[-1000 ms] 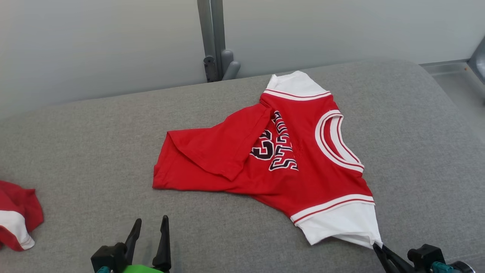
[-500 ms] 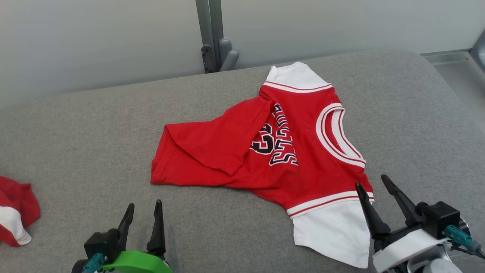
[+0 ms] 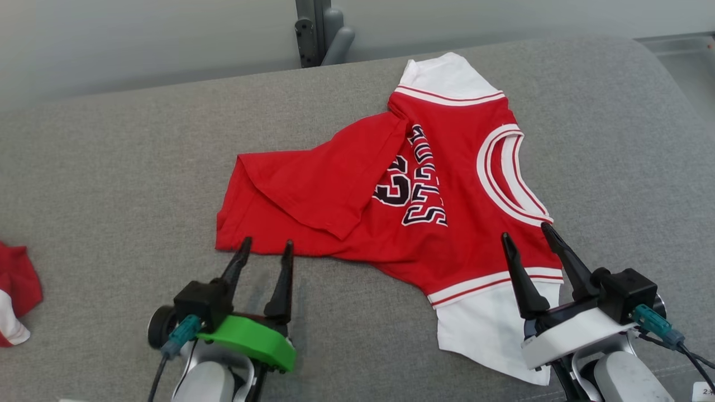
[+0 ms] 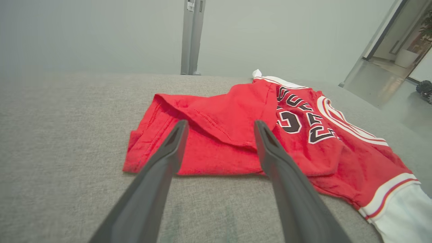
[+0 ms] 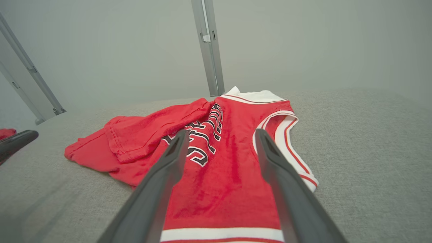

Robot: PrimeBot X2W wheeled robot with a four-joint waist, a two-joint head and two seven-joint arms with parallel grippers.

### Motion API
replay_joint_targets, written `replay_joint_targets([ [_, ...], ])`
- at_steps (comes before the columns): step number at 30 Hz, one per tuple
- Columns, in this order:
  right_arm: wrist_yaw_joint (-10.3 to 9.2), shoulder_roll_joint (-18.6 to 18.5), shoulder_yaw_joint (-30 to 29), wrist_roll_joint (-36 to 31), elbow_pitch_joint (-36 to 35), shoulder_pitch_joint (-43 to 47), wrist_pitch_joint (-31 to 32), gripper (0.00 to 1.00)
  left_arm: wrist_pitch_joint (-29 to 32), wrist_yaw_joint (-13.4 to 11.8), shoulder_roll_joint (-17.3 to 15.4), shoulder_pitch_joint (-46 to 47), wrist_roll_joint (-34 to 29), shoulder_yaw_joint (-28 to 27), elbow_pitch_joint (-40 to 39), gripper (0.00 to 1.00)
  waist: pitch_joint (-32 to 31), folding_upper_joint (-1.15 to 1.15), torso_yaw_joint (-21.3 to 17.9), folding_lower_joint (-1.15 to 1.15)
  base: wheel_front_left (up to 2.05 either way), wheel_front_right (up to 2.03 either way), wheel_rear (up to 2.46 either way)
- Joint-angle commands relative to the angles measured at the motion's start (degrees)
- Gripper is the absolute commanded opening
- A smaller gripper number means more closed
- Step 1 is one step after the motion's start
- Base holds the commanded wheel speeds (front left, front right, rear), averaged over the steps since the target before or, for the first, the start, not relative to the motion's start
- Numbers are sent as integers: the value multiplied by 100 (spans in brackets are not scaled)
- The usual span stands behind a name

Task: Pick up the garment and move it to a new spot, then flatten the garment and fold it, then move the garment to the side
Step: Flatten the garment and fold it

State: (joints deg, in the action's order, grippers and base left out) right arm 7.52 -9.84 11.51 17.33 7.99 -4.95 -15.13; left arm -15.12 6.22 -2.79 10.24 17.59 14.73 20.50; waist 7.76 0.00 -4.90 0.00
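even soft light, wide-angle wrist distortion

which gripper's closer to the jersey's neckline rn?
Right. The right gripper is open right by the neckline, over the near shoulder; the left gripper is open at the hem, across the jersey.

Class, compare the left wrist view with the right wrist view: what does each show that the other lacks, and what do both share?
Left wrist view, not the right: an open doorway and the near white sleeve. Right wrist view, not the left: a slanted metal bar and a red scrap of cloth. Both: red jersey, grey cushion, upright post, plus an open claw each: left claw, right claw.
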Motion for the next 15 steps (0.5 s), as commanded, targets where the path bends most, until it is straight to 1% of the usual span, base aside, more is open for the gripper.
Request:
replay_joint_targets([
  [1, -6, 5, -4, -5, 38, -101, -1, 100, -4, 35, -19, 211, -16, 174, 28, 100, 253, 0, -154, 0, 0, 0, 0],
  [7, -6, 42, -6, 41, 76, -295, -1, 100, -4, 75, -23, 598, 111, 655, 411, 100, 565, 0, -534, 0, 0, 0, 0],
  [9, -6, 58, -10, 57, 97, -336, -1, 100, -4, 85, -24, 668, 165, 707, 550, 100, 650, 0, -665, 0, 0, 0, 0],
  [10, -6, 58, -10, 57, 97, -336, -1, 100, -4, 85, -24, 668, 165, 707, 550, 100, 650, 0, -665, 0, 0, 0, 0],
  [12, -6, 74, -38, 56, 124, -393, -1, 100, -4, 97, -25, 708, 260, 721, 729, 100, 766, 0, -828, 0, 0, 0, 0],
  [15, -6, 81, -77, 42, 137, -388, -1, 100, -4, 107, -25, 725, 299, 710, 849, 100, 823, 0, -903, 0, 0, 0, 0],
])
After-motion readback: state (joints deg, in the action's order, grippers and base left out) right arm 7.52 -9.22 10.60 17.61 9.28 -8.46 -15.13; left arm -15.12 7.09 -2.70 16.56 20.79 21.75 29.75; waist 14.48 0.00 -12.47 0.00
